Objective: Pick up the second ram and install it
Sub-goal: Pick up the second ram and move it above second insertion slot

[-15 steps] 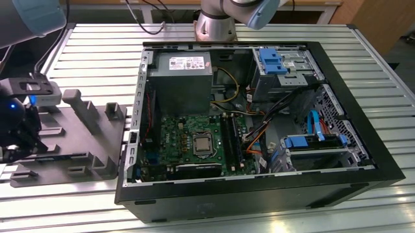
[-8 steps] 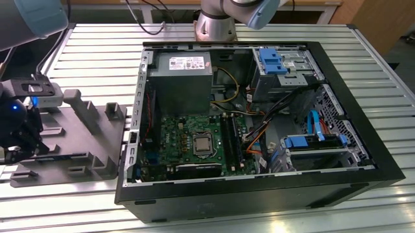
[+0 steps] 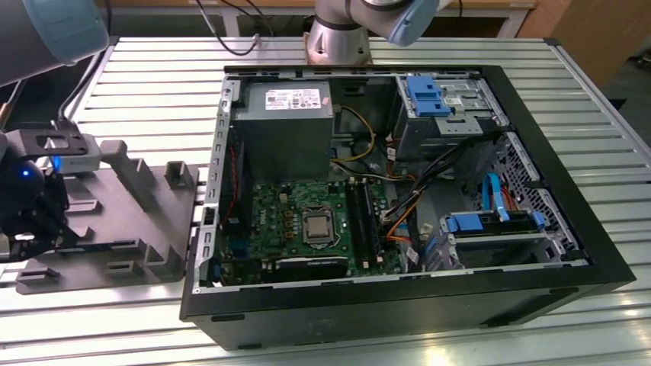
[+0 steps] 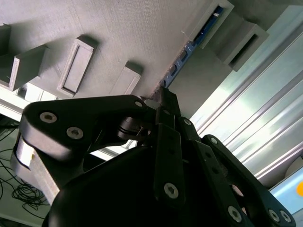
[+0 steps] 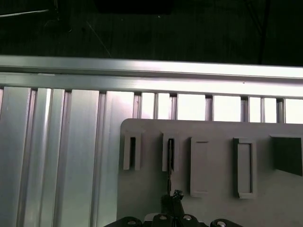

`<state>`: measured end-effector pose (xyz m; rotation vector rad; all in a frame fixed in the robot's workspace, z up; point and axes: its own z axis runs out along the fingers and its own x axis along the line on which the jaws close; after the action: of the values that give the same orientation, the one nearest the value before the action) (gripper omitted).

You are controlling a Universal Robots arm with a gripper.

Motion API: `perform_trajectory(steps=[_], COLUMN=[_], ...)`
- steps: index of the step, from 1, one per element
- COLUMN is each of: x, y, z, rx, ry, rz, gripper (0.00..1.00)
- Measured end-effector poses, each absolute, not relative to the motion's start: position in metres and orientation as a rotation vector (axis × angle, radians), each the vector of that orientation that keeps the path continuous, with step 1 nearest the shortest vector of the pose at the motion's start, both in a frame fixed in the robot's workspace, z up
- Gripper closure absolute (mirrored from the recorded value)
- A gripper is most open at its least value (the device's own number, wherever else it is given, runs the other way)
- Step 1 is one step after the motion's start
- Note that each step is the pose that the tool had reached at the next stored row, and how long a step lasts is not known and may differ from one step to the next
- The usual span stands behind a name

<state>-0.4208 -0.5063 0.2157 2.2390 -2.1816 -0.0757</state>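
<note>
On the slatted surface (image 3: 152, 69), at nine o'clock from the open computer case (image 3: 407, 313), the gripper (image 4: 162, 97) seems clamped tight on the second ram (image 4: 182, 56), upright in its grey holder (image 4: 94, 23): the pick-up step, I'd say, wanting a straight lift.

We saw a silver-grey arm (image 3: 336, 38) with pale-blue joint caps (image 3: 61, 27) at upper left and top centre of the exterior view. Gripper (image 4: 162, 97) was matte black: linked bars, round silver screw heads.
</note>
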Motion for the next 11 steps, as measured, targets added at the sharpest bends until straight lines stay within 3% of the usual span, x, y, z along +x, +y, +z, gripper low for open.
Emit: perform_trajectory(steps=[11], x=[-0.4208], y=[-0.5073], z=[0.2120], rx=[2.239], ry=[-2.182], rz=[-0.076], gripper=[0.89])
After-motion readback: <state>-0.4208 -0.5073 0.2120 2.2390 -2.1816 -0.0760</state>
